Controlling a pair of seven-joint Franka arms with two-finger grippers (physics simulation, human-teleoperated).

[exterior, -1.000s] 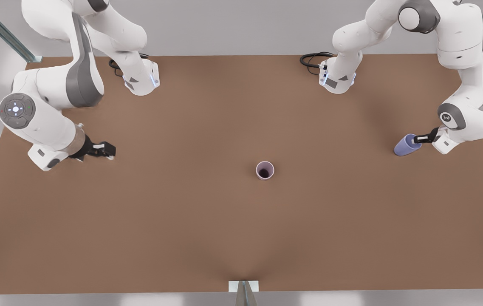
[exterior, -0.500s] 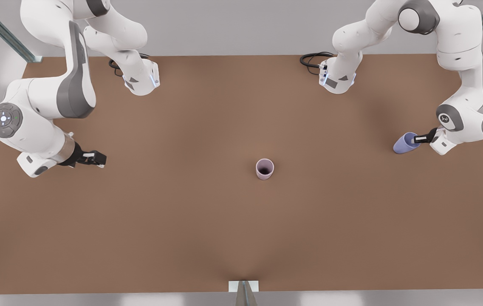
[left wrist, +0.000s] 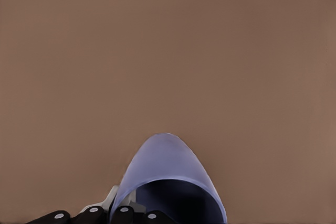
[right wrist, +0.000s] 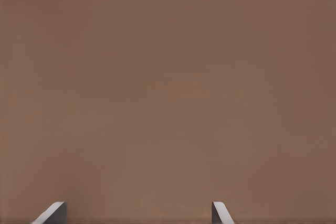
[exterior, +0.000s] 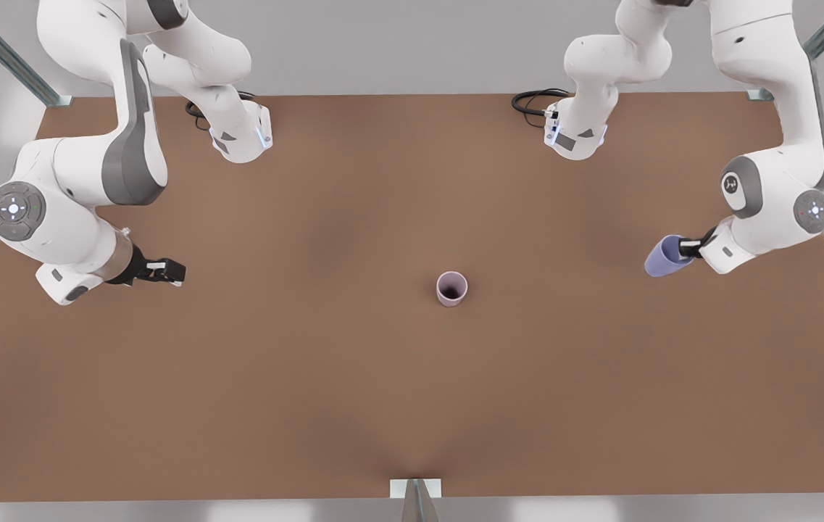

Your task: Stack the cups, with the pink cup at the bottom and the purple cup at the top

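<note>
Two arms reach over a bare brown counter [exterior: 310,406]. Going across the front view from its left: the right tool [exterior: 178,272] hangs low over the counter near that edge, empty, its fingertips [right wrist: 52,213] spread wide with only brown surface between them; this arm waits. Behind it, at the counter's far edge, sits one white arm base [exterior: 241,138] with a coil of black cable [exterior: 198,110] beside it.

Near the middle stands the pink cup [exterior: 451,288], upright on the counter, mouth up, its dark inside showing. It is well apart from both tools, with open surface on every side of it.

Farther along the far edge is the second arm base [exterior: 575,138], with another black cable loop [exterior: 535,101] next to it.

At the front view's right, the left tool [exterior: 687,249] is clamped on the rim of the purple cup [exterior: 663,257], one finger inside the mouth and one outside. The cup is tilted, its closed bottom pointing toward the pink cup and its mouth toward the tool. Its wrist view shows the open mouth close up above bare counter. Between the two cups lies a stretch of unobstructed counter.
</note>
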